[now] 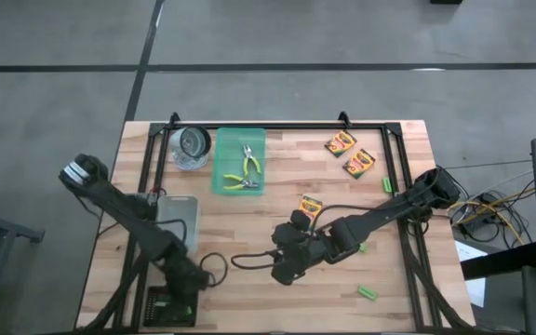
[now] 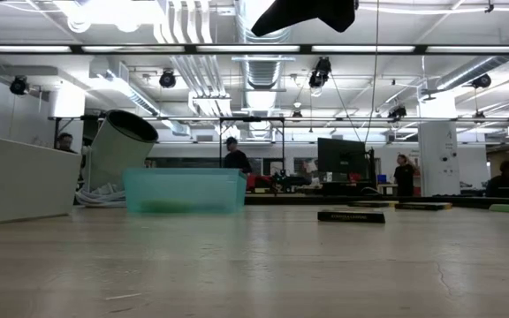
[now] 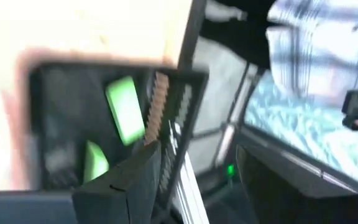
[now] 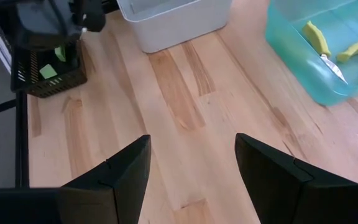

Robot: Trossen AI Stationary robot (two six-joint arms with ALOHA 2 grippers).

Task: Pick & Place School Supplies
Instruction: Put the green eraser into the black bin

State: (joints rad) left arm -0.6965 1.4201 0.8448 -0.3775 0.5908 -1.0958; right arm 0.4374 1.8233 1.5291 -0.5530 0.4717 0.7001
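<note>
High view: three crayon boxes (image 1: 341, 142), two pliers (image 1: 248, 158)

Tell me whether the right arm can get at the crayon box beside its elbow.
Probably yes. The right pincer is open and empty over bare wood, and the crayon box lies flat just behind it with nothing stacked on or against it; the arm would have to pull back.

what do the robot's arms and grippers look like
Both arms are dark, almost black, built of jointed segments. The left arm has a pale grey cap at its base end, and a black cable loops on the wood near it. The right arm has a thin black cable trailing from its wrist. The right gripper has two flat, matte black fingers with angular tips; the left gripper looks alike.
</note>
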